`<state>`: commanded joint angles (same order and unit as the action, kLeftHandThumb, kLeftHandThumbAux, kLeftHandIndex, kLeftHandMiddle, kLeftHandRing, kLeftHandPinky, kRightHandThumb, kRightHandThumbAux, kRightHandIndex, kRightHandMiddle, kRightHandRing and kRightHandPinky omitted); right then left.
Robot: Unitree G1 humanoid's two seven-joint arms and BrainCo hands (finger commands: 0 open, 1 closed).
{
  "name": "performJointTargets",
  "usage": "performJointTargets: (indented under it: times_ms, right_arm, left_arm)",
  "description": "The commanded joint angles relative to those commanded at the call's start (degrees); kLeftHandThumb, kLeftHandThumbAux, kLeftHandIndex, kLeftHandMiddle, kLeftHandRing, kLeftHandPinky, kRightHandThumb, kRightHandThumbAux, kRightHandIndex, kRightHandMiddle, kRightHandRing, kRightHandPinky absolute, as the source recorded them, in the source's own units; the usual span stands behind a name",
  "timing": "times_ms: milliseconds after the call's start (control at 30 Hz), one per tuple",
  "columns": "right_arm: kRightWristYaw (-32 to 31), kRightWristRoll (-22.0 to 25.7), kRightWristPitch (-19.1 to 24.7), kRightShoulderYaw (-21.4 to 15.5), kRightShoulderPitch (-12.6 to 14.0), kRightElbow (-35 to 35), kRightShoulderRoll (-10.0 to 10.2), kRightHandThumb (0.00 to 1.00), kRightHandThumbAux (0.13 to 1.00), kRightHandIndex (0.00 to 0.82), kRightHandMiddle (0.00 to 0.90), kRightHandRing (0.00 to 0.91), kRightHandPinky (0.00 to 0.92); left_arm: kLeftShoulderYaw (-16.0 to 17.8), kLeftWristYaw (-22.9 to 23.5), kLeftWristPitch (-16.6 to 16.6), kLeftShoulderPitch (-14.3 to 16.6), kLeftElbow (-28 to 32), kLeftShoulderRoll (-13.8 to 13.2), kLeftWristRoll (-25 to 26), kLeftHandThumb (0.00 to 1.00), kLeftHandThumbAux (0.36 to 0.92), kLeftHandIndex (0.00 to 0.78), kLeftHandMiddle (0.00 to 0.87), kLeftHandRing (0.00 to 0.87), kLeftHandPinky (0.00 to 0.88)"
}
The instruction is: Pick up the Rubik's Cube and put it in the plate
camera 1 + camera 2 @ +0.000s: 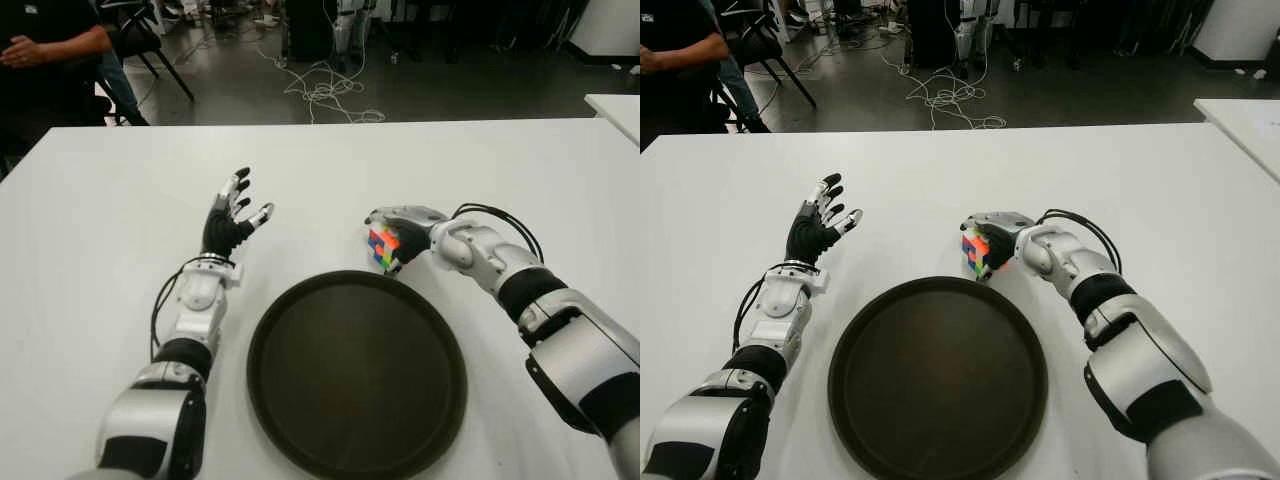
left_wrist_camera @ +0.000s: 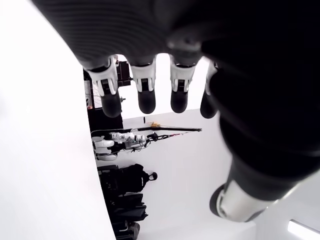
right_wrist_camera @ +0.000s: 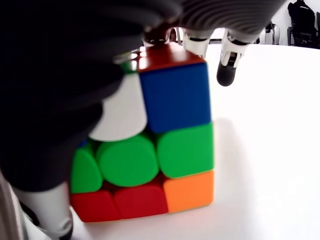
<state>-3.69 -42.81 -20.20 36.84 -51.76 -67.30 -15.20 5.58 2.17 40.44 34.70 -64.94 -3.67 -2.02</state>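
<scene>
The Rubik's Cube (image 1: 383,247) sits on the white table (image 1: 520,170) just beyond the far right rim of the dark round plate (image 1: 356,372). My right hand (image 1: 405,232) is open around the cube, thumb on the near side and fingers reaching along the far side; the right wrist view shows the cube (image 3: 150,145) filling the palm, its lower edge touching the table. My left hand (image 1: 233,217) is held up over the table to the left of the plate, fingers spread and holding nothing.
A person in dark clothes (image 1: 45,50) sits at the far left corner beyond the table. Cables (image 1: 325,88) lie on the floor behind. Another white table's corner (image 1: 615,108) shows at the far right.
</scene>
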Motion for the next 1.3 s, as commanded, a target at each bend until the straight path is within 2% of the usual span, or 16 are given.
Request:
performJointTargets:
  times_ms: [300, 433, 467, 500, 567, 600, 633, 667, 767, 967, 1300]
  right_arm:
    - [3.5, -1.2, 0.0, 0.8, -0.2, -1.0, 0.0, 0.000, 0.817, 0.136, 0.167, 0.181, 0.182]
    - [4.6, -1.1, -0.2, 1.0, -0.3, -1.5, 0.0, 0.000, 0.861, 0.211, 0.278, 0.293, 0.310]
    - [4.9, -1.1, -0.2, 1.0, -0.3, -1.5, 0.0, 0.015, 0.882, 0.245, 0.348, 0.352, 0.361]
    - [5.1, -1.0, -0.2, 1.0, -0.4, -1.6, 0.0, 0.021, 0.890, 0.258, 0.374, 0.373, 0.379]
    - [5.5, -0.9, -0.2, 1.0, -0.5, -1.7, 0.0, 0.058, 0.904, 0.301, 0.433, 0.420, 0.423]
    - [5.7, -0.9, -0.1, 1.0, -0.5, -1.6, -0.1, 0.282, 0.846, 0.341, 0.463, 0.443, 0.442]
    - [5.9, -0.9, -0.2, 1.0, -0.6, -1.5, -0.1, 0.426, 0.808, 0.367, 0.483, 0.459, 0.455]
    - [6.0, -0.9, -0.2, 1.0, -0.6, -1.4, -0.2, 0.520, 0.783, 0.385, 0.500, 0.473, 0.465]
    - [7.3, -0.9, -0.4, 0.9, -0.4, -1.3, -0.2, 0.633, 0.753, 0.406, 0.519, 0.501, 0.472]
    - [10.8, -0.8, -0.4, 0.6, 0.0, -1.3, -0.2, 0.685, 0.739, 0.415, 0.529, 0.531, 0.490]
    - [13.6, -0.9, 0.1, 0.8, -0.1, -1.6, 0.0, 0.691, 0.738, 0.414, 0.525, 0.540, 0.510]
  left_arm:
    - [0.2, 0.4, -0.2, 0.0, 0.1, -0.1, 0.2, 0.000, 0.780, 0.026, 0.043, 0.007, 0.000]
    - [0.2, 0.1, -0.3, 0.0, 0.1, -0.1, 0.1, 0.000, 0.776, 0.027, 0.046, 0.013, 0.000]
    - [0.2, 0.1, -0.3, 0.0, 0.1, -0.1, 0.0, 0.000, 0.773, 0.027, 0.047, 0.013, 0.000]
    - [0.2, 0.1, -0.3, -0.1, 0.2, -0.1, 0.0, 0.000, 0.772, 0.027, 0.047, 0.014, 0.000]
    - [0.2, 0.2, -0.4, 0.0, 0.2, -0.1, 0.1, 0.000, 0.769, 0.028, 0.048, 0.013, 0.000]
    - [0.2, 0.2, -0.4, 0.0, 0.2, -0.1, 0.1, 0.000, 0.766, 0.026, 0.045, 0.009, 0.000]
    - [0.2, 0.2, -0.4, 0.0, 0.2, -0.1, 0.2, 0.000, 0.764, 0.025, 0.043, 0.006, 0.000]
    - [0.2, 0.2, -0.4, 0.0, 0.2, 0.0, 0.2, 0.000, 0.764, 0.023, 0.040, 0.005, 0.000]
    - [0.3, 0.1, -0.2, 0.0, 0.1, 0.0, 0.3, 0.000, 0.777, 0.026, 0.048, 0.014, 0.000]
    - [0.3, -0.4, 0.2, 0.1, 0.0, 0.0, 0.1, 0.000, 0.796, 0.030, 0.058, 0.026, 0.003]
    - [0.3, -0.9, 0.3, -0.1, 0.2, 0.2, -0.1, 0.000, 0.789, 0.036, 0.064, 0.027, 0.000]
